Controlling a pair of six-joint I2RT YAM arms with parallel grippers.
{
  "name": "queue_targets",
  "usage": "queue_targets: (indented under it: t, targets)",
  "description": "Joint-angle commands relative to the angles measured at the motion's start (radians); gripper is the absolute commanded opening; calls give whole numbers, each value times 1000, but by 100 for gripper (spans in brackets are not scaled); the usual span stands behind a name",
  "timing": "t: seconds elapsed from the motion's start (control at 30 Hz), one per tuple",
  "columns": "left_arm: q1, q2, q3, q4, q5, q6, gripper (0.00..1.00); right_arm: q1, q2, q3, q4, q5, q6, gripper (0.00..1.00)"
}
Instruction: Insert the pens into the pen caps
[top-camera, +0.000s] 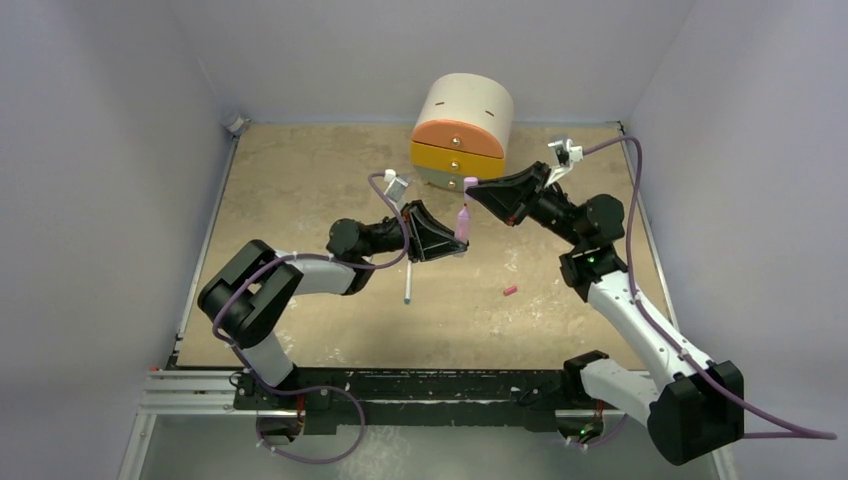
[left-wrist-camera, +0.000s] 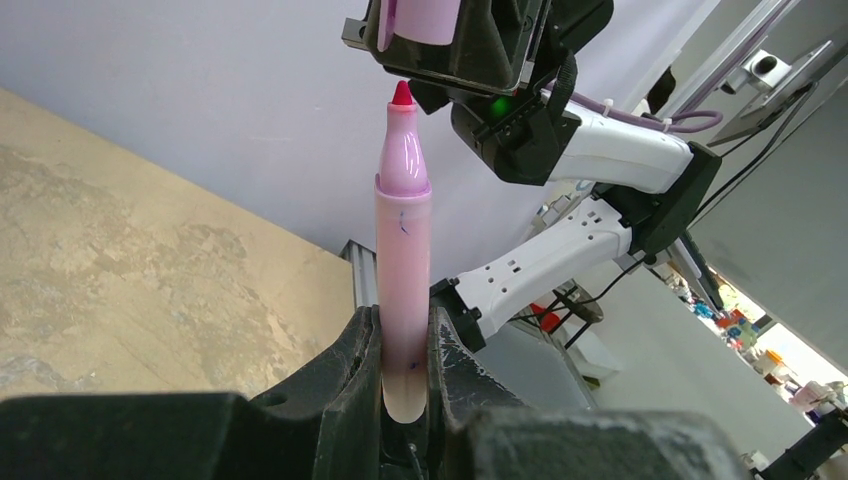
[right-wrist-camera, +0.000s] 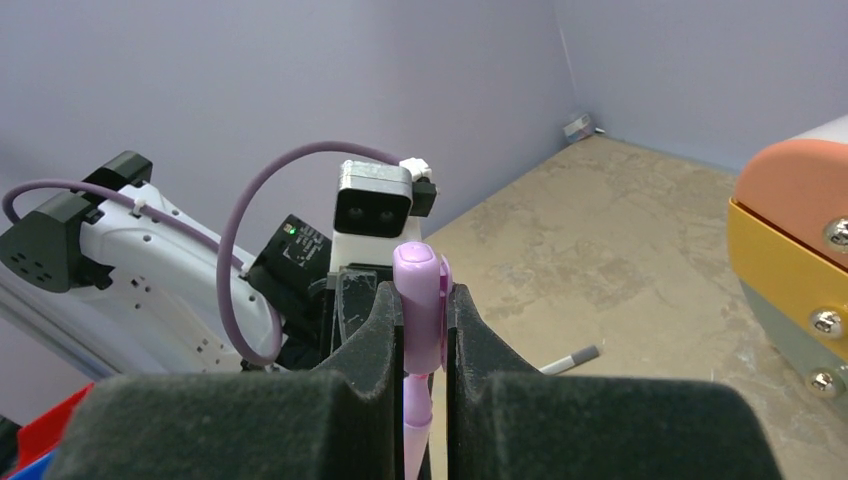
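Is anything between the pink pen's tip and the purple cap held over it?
Nothing visible. The left gripper holds the pink pen upright, its red tip just below the purple cap clamped in the right gripper, with nothing else between them.

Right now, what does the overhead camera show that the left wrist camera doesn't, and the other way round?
Only the overhead view shows the drawer box, a white pen and a small pink cap lying on the table. Only the left wrist view shows the red tip of the pink pen up close. Both show the left gripper holding that pen close under the right gripper, which holds a purple cap.
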Motion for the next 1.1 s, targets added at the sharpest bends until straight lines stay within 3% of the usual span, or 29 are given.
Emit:
queue_targets:
  t: [0.0,0.63,0.83,1.07]
  targets:
    - [-7,-5,45,183,24,-23,0,-1,-6,-7,65,-10,-20,0]
    - [-10,15,97,161,4,-7,0,-1,-26,-59,60,-51,-1,0]
    - [-11,-33,105,-26,-48,174,0,-1,-40,-105,120,-63,68,0]
    - [-11,-41,102,-7,-98,198,0,-1,-47,-111,101,-58,82,0]
